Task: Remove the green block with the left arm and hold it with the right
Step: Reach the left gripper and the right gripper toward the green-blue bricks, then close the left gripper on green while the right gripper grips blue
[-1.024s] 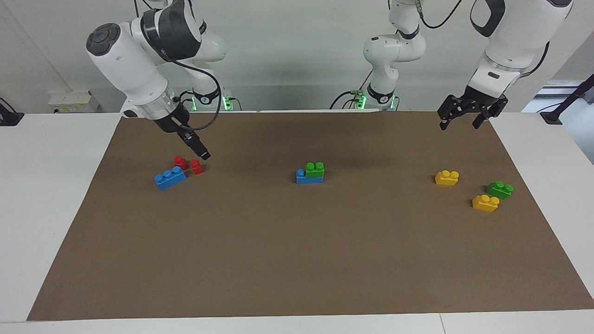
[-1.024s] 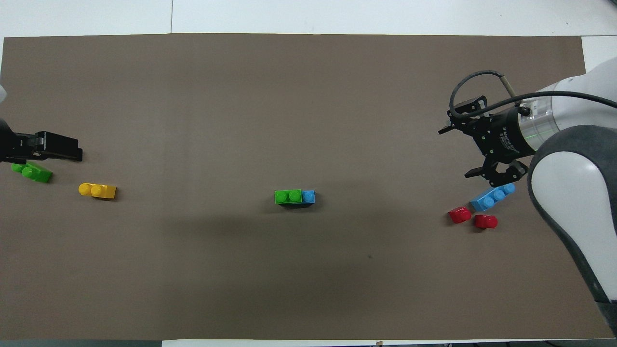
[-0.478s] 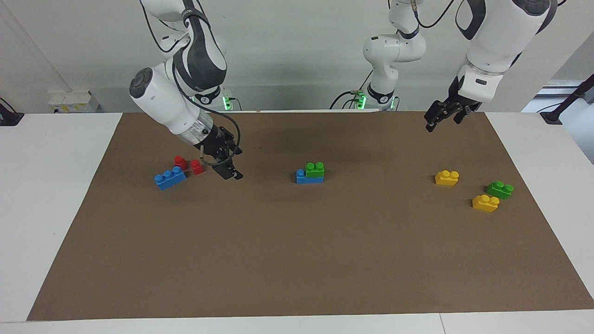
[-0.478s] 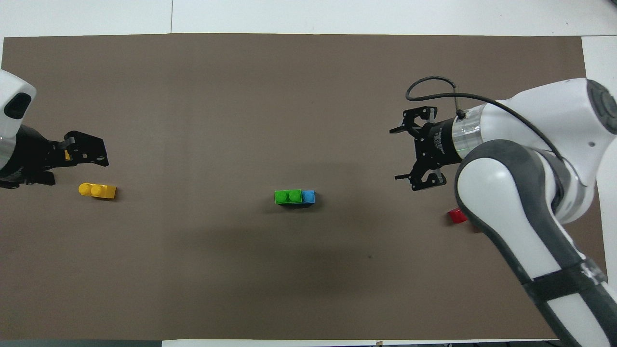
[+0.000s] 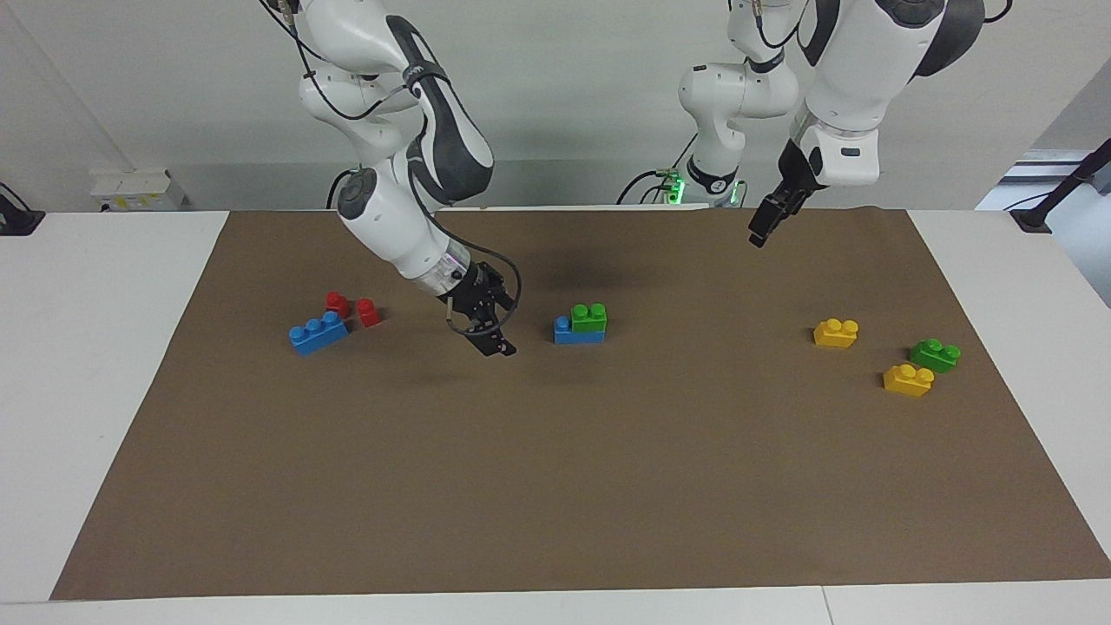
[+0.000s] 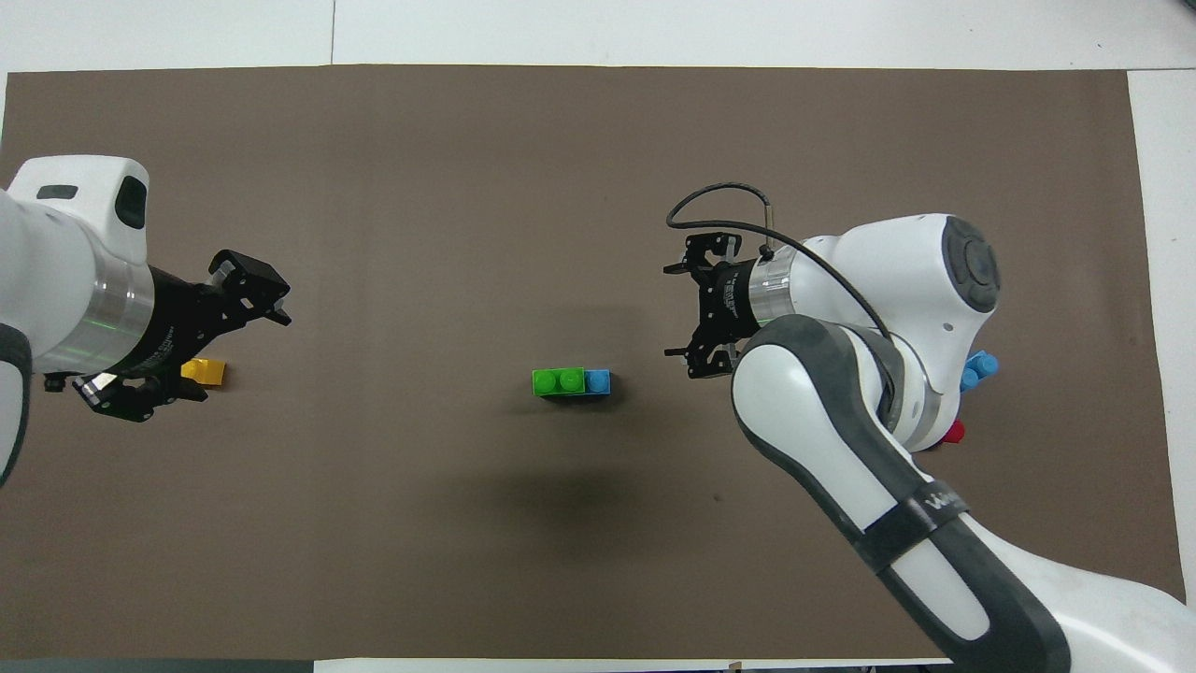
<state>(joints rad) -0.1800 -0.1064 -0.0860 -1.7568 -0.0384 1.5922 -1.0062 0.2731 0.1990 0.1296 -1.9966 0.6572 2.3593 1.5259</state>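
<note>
Green block (image 5: 589,317) sits pressed on blue brick (image 5: 574,332) at mid-counter (image 5: 555,486). Right pincer (image 5: 496,343) low just beside stack, wide, empty: likely to brace blue brick. Left pincer (image 5: 767,219) high above counter toward left arm's end, wide, empty.

Over to the worktop (image 5: 87,347), spread with a mat (image 5: 555,486). Right at mid-mat: upper block (image 5: 589,316) on lower brick (image 5: 573,334), seated over the part toward the left arm's end. Toward the right arm's end: long brick (image 5: 318,333), with two small blocks (image 5: 338,303) (image 5: 369,312) just beside it, nearer to the robots. Toward the left arm's end: lone block (image 5: 836,332), then a close pair, nearer block (image 5: 935,355) and farther block (image 5: 931,354). Up above: right hand (image 5: 488,337) low over the mat between long brick and stack; left hand (image 5: 762,230) high over the mat toward the left arm's end.
</note>
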